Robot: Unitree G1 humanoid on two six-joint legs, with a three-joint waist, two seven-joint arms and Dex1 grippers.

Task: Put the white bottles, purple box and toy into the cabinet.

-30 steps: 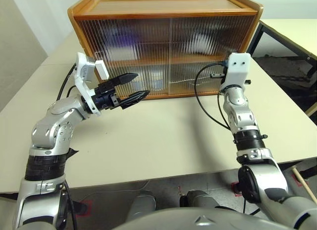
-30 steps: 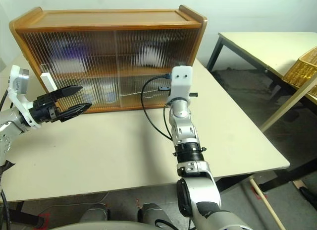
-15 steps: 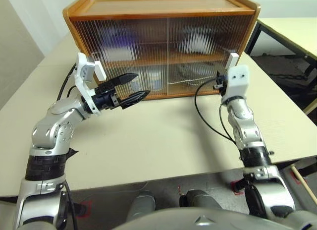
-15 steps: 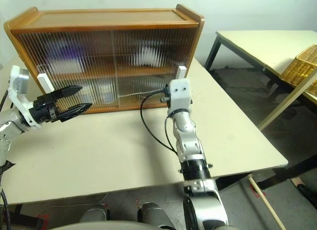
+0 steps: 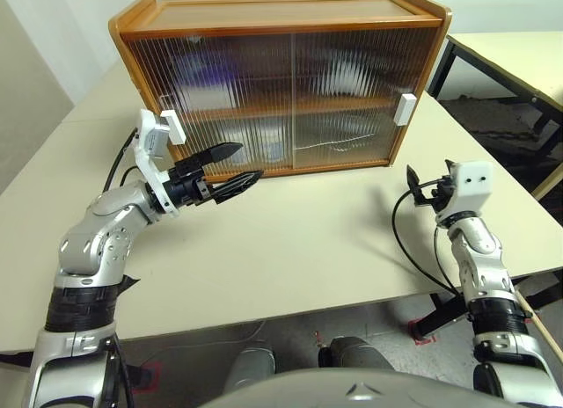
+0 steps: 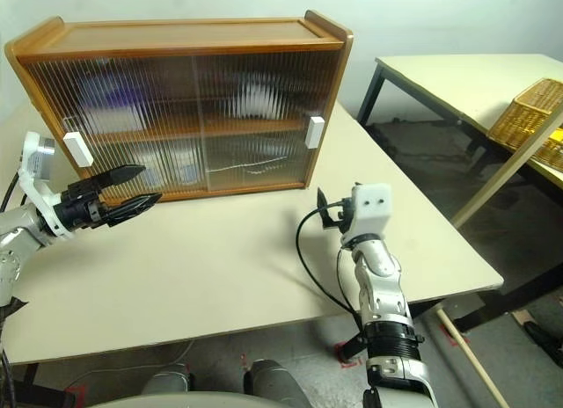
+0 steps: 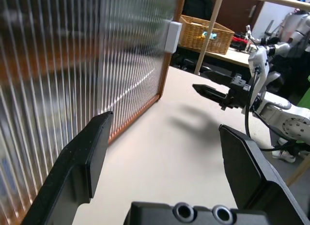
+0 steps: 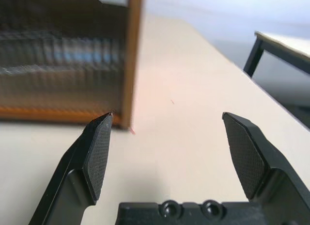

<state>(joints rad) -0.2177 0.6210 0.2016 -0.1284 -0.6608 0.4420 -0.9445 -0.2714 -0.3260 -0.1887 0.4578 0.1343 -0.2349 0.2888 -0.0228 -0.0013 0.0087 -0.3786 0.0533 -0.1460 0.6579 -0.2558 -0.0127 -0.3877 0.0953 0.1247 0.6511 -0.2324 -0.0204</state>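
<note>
Cabinet (image 5: 281, 83) on tabletop (image 5: 290, 241), both ribbed doors shut, white handles at left (image 6: 77, 149) and right (image 5: 405, 109) edges. Blurred shapes behind panels: purple box (image 5: 211, 74) upper shelf, ahead of left pincer (image 5: 233, 166); white bottle (image 5: 352, 74) upper shelf, ahead and left of right pincer (image 8: 169, 147). Toy not discernible. Left pincer fingers apart, empty, hovering just before lower left door. Right pincer fingers spread wide, empty, low over tabletop, off cabinet's right corner, well apart from handle.
</note>
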